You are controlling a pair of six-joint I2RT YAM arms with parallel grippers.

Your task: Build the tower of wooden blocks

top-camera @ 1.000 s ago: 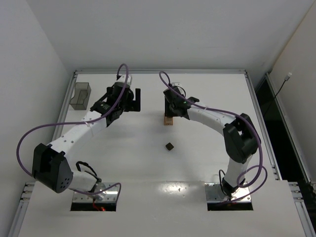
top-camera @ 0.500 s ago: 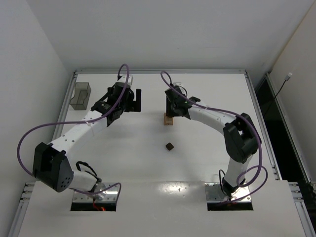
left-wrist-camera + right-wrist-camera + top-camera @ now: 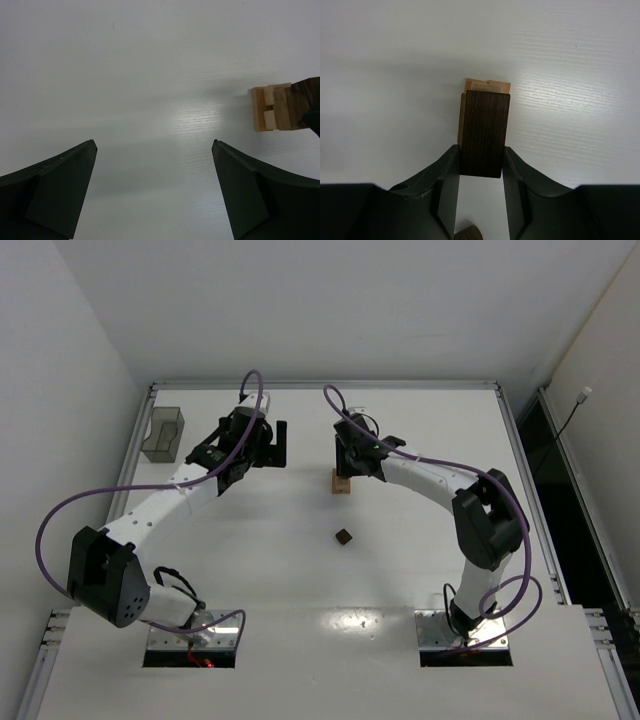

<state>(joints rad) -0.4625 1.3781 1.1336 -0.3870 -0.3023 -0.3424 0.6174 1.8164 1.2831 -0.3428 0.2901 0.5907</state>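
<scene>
Your right fingers (image 3: 449, 180) clamp the dark block (image 3: 485, 132) by its long sides, its long axis running up the wrist frame, straight out from the fingertips. The wood block tower (image 3: 487, 84) stands directly beyond it, near the centre of the tabletop (image 3: 420, 420) in the overhead frame; whether the two touch cannot be told. Your left fingers (image 3: 60, 190) hang wide apart and empty, the tower at their frame's right edge. A loose dark cube (image 3: 343, 536) lies below the tower.
</scene>
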